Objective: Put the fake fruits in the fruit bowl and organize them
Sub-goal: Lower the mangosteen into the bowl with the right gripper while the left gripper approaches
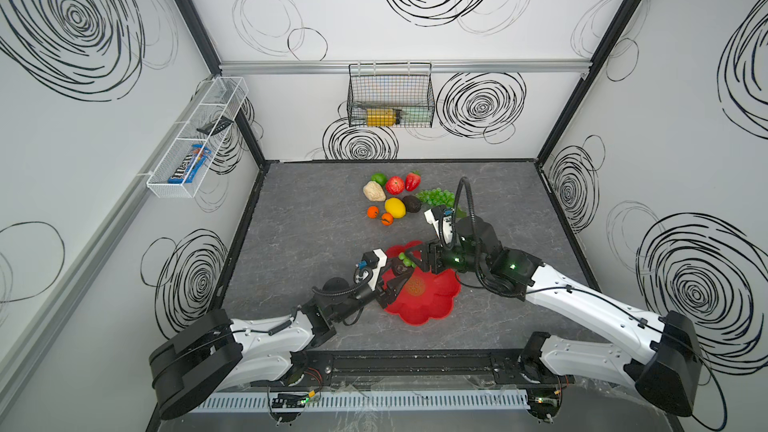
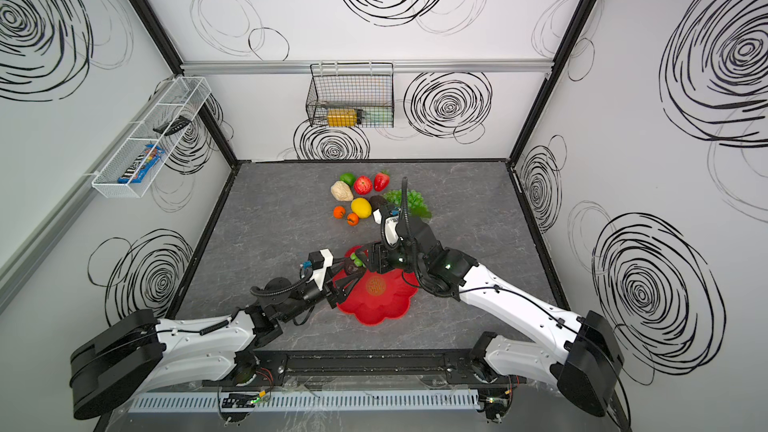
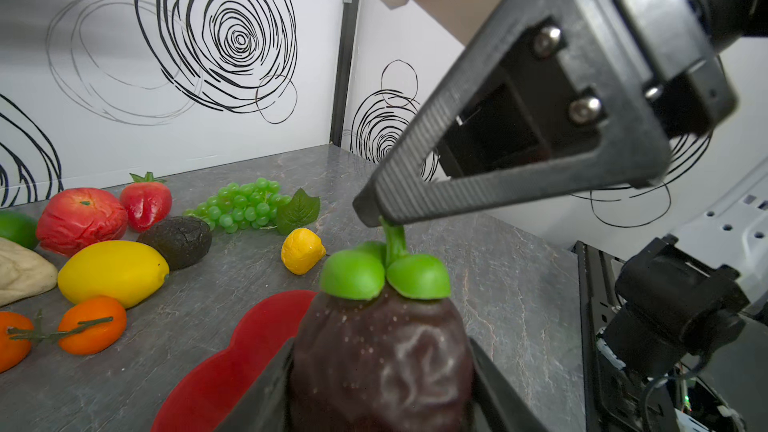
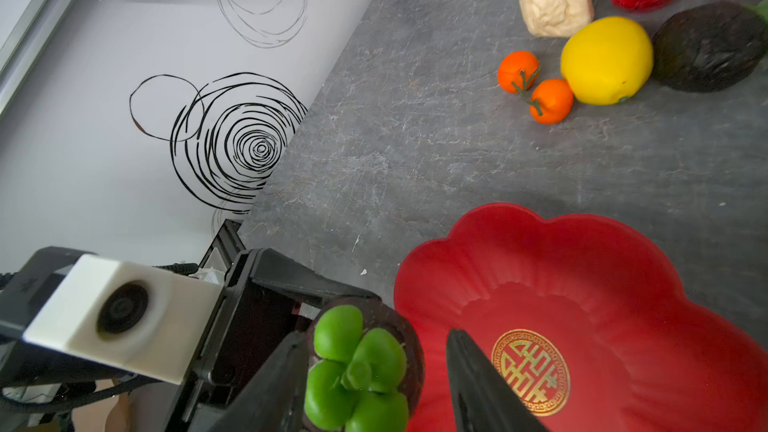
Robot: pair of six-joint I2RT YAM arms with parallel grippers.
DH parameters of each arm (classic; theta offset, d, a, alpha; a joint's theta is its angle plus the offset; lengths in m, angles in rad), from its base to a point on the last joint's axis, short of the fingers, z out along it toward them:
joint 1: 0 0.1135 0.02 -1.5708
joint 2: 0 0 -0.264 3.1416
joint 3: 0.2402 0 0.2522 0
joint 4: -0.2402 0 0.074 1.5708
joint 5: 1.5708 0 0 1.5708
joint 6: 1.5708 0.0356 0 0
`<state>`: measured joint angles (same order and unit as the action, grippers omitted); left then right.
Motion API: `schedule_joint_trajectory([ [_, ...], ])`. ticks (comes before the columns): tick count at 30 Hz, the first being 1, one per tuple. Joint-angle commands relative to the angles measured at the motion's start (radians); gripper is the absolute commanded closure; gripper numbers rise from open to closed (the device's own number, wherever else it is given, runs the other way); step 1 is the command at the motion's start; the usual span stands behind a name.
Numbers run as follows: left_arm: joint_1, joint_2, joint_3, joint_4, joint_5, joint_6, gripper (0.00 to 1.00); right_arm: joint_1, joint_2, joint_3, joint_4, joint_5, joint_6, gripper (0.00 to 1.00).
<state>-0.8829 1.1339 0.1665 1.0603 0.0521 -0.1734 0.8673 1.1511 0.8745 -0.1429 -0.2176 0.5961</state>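
Stem is pointing straight up as my left end effector (image 3: 382, 347) is pinching the dark purple fruit (image 1: 401, 270) at the fruit bowl's (image 4: 623, 263) far edge, right end effector (image 4: 376, 336) hanging above, spread around its green cap (image 4: 357, 367).

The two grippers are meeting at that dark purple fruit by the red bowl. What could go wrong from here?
The right gripper sits around only the green cap while the left gripper clamps the dark purple fruit; so small a hold might slip at handover.
The fruit hangs near the fruit bowl's rim, so a drop could roll onto the table.
The grippers sit very close and may collide.
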Motion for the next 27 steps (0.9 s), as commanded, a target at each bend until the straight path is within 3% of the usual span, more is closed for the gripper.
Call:
schedule_joint_trajectory([
  [1, -0.006, 0.016, 0.001, 0.090, -0.021, 0.041, 0.56, 0.027, 0.018, 0.045, -0.026, 0.013, 0.011, 0.49],
  [9, -0.014, 0.041, 0.007, 0.095, -0.029, 0.044, 0.55, 0.061, 0.021, 0.063, -0.079, 0.103, -0.035, 0.61],
  [16, -0.014, 0.061, 0.015, 0.101, -0.027, 0.045, 0.55, 0.062, 0.020, 0.069, -0.083, 0.107, -0.043, 0.74],
  [23, -0.015, 0.069, 0.018, 0.098, -0.031, 0.047, 0.55, 0.067, 0.022, 0.078, -0.100, 0.145, -0.055, 0.74],
  [27, -0.015, 0.067, 0.018, 0.094, -0.034, 0.050, 0.54, 0.073, 0.032, 0.081, -0.095, 0.139, -0.056, 0.79],
])
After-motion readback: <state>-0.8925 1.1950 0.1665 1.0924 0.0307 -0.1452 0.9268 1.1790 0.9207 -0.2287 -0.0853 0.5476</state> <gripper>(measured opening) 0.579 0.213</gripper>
